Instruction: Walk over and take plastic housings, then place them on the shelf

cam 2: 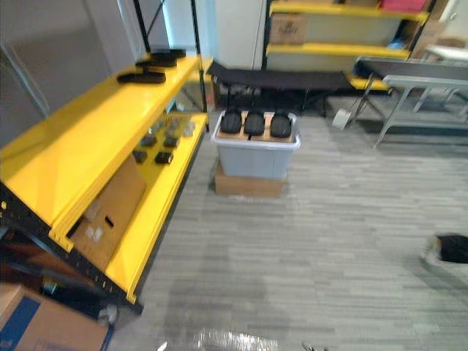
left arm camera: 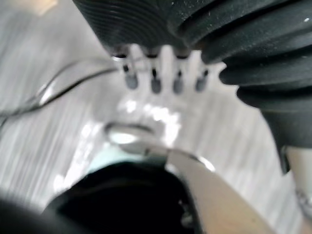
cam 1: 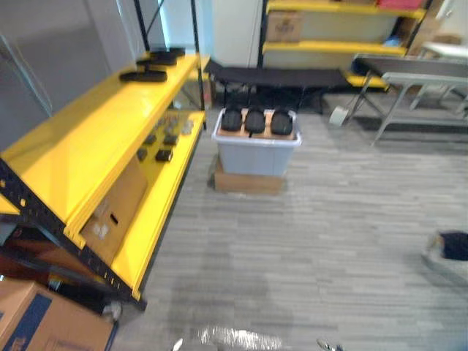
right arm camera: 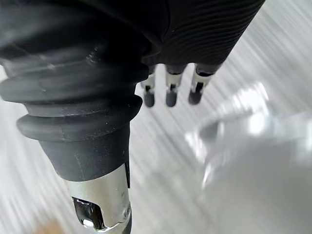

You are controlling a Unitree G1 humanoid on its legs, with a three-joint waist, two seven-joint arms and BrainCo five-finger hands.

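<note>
Three black housings (cam 1: 254,121) lie side by side on top of a grey bin (cam 1: 254,156) just beside the yellow shelf (cam 1: 95,139). The left hand (left arm camera: 155,86) and right hand (right arm camera: 170,97) hang over the floor (cam 1: 329,234), fingers straight, holding nothing.

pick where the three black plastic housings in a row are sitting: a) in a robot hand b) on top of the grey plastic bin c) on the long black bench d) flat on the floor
b: the three black plastic housings lie side by side on top of the grey plastic bin, which stands on a flat cardboard box beside the yellow shelf.
</note>
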